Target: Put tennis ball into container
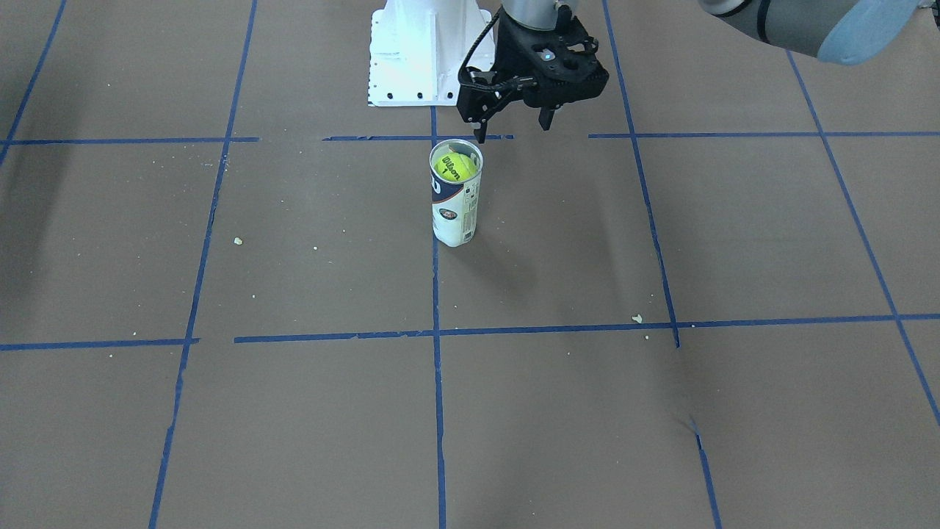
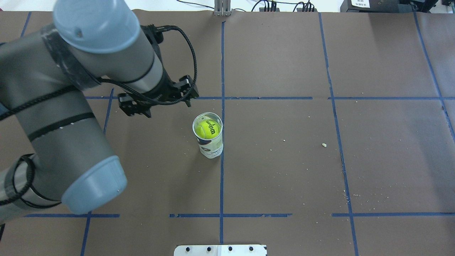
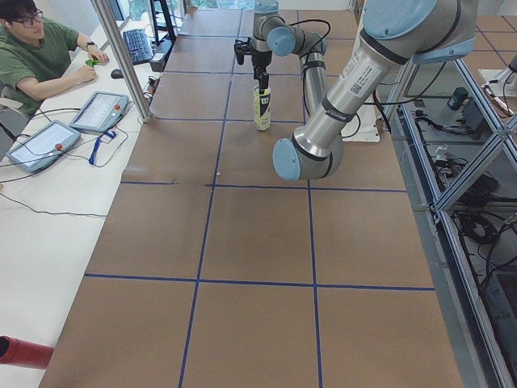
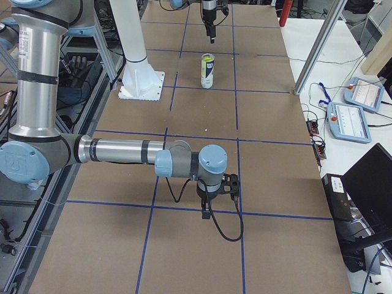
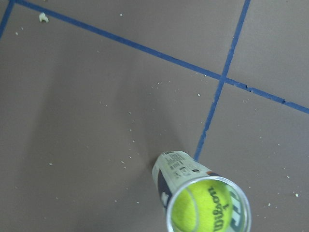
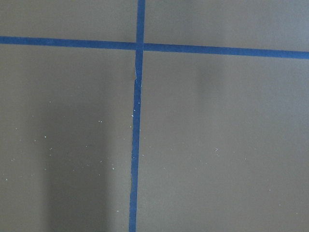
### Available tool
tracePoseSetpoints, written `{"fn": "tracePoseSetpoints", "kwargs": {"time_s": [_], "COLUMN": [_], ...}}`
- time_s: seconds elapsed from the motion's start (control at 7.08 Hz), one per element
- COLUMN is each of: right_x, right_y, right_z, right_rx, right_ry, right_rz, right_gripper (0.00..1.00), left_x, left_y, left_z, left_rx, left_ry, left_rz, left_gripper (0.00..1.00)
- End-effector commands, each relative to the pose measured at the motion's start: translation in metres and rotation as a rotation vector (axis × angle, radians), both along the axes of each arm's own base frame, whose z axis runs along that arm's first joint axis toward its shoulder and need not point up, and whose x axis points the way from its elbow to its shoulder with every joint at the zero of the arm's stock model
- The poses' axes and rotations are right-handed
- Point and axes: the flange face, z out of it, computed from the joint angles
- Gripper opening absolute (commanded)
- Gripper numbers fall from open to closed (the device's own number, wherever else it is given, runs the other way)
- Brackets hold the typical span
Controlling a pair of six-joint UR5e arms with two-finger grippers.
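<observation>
The left arm (image 2: 71, 117) is made of silver-grey tubes joined by fat round joints, each closed with a pale blue cap (image 2: 96, 21). Black bands (image 2: 62, 122) ring the tubes, and a black cable (image 2: 194, 58) loops to the wrist. A white printed label (image 3: 353, 71) runs down one tube. The left claw (image 1: 512, 132) is black and angular, with a small teal dot (image 1: 549, 56). The right arm (image 4: 116, 151) matches it; its right claw (image 4: 207, 213) is black and trails a looping cable. The white pedestal (image 1: 418, 44) has a row of dark bolts (image 1: 419, 95).
</observation>
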Motion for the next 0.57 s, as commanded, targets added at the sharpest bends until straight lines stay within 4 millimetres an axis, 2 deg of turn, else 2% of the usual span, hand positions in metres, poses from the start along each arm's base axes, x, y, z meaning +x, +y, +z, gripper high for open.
{"fn": "tracePoseSetpoints", "kwargs": {"time_s": [0.0, 0.14, 0.42], "right_x": [0.0, 0.0, 0.0], "right_y": [0.0, 0.0, 0.0], "right_z": [0.0, 0.0, 0.0], "right_rx": [0.0, 0.0, 0.0], "right_ry": [0.0, 0.0, 0.0], "right_rz": [0.0, 0.0, 0.0], "right_gripper": [1.0, 1.0, 1.0], "left_x": [-0.079, -0.136, -0.252], "left_y": [-0.053, -0.08, -0.12], "left_z": [0.069, 0.121, 0.252], "left_rx": [0.145, 0.22, 0.325], "left_ry": [-0.081, -0.092, -0.127], "left_rz": [0.095, 0.148, 0.301], "left_gripper": [1.0, 1.0, 1.0]}}
